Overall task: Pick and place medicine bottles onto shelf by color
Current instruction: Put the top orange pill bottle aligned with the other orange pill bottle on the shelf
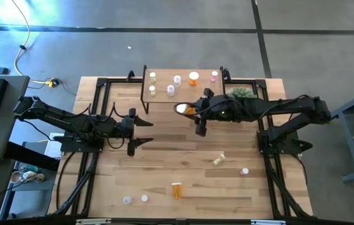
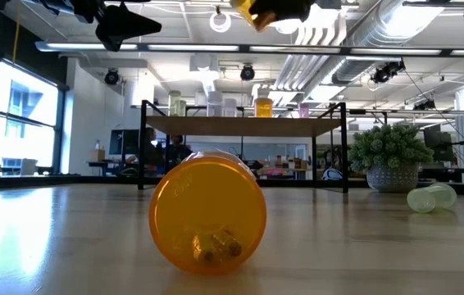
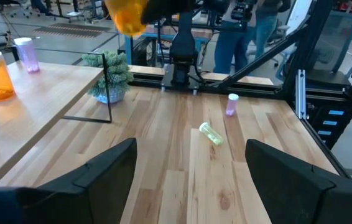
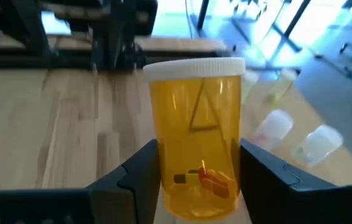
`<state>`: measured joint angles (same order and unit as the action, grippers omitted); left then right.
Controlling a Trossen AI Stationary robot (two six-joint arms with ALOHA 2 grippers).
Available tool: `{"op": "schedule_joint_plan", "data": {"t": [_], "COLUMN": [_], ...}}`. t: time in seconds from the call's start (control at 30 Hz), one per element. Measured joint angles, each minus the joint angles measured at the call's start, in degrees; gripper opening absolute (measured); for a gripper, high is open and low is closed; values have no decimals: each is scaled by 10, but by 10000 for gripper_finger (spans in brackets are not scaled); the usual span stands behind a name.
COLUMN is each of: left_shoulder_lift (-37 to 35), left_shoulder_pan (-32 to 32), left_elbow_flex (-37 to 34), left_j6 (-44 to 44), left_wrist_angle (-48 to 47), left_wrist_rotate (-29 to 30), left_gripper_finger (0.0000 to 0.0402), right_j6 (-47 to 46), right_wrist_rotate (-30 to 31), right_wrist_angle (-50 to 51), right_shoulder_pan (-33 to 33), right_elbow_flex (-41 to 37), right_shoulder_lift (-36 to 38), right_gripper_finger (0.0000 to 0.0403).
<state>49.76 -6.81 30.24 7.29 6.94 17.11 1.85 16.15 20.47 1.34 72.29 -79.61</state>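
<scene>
The shelf (image 1: 183,87) stands at the table's far middle with several medicine bottles upright on its top, among them an orange one (image 1: 193,78) and a pink one (image 1: 214,76). My right gripper (image 1: 188,110) hangs just in front of the shelf's near edge, shut on an orange bottle (image 4: 196,143) with a white cap. My left gripper (image 1: 142,131) waits open at the table's left middle, holding nothing. Loose bottles lie on the table: yellow-green (image 1: 219,159), pink (image 1: 244,170), orange (image 1: 177,190) and two clear ones (image 1: 136,199). My right gripper pinches the orange bottle's lower body (image 4: 163,180) between its two fingers (image 4: 135,174), close to the bottle's bottom end. The fingers come from the table's right side, slanting down, and lie along the bottle. The white cap (image 4: 194,67) points away from the gripper; the bottle is lifted clear.
A green spiky plant in a pot (image 1: 242,94) stands on the table just right of the shelf, under my right arm. Black frame rails (image 1: 96,119) run along the table's left and right sides. The low view has the lying orange bottle (image 2: 207,211) close in front.
</scene>
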Motion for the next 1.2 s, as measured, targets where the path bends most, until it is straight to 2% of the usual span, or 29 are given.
{"op": "schedule_joint_plan", "data": {"t": [0.1,0.27,0.6,0.83,1.07,1.2], "left_shoulder_lift": [0,0,0,0,0,0], "left_shoulder_pan": [0,0,0,0,0,0], "left_elbow_flex": [0,0,0,0,0,0], "left_j6": [0,0,0,0,0,0], "left_wrist_angle": [0,0,1,2,2,2], "left_wrist_rotate": [0,0,2,2,2,2], "left_gripper_finger": [291,291,291,291,291,291], "right_j6": [-13,-51,-76,-81,-70,-45], "right_wrist_rotate": [0,0,9,79,173,261], "right_wrist_angle": [9,-51,-383,-631,-730,-785], "right_shoulder_pan": [0,-4,-7,-7,-7,-8], "right_elbow_flex": [-17,-116,-301,-386,-379,-363], "right_shoulder_lift": [-11,3,22,-6,-89,-141], "right_gripper_finger": [170,170,170,170,170,170]}}
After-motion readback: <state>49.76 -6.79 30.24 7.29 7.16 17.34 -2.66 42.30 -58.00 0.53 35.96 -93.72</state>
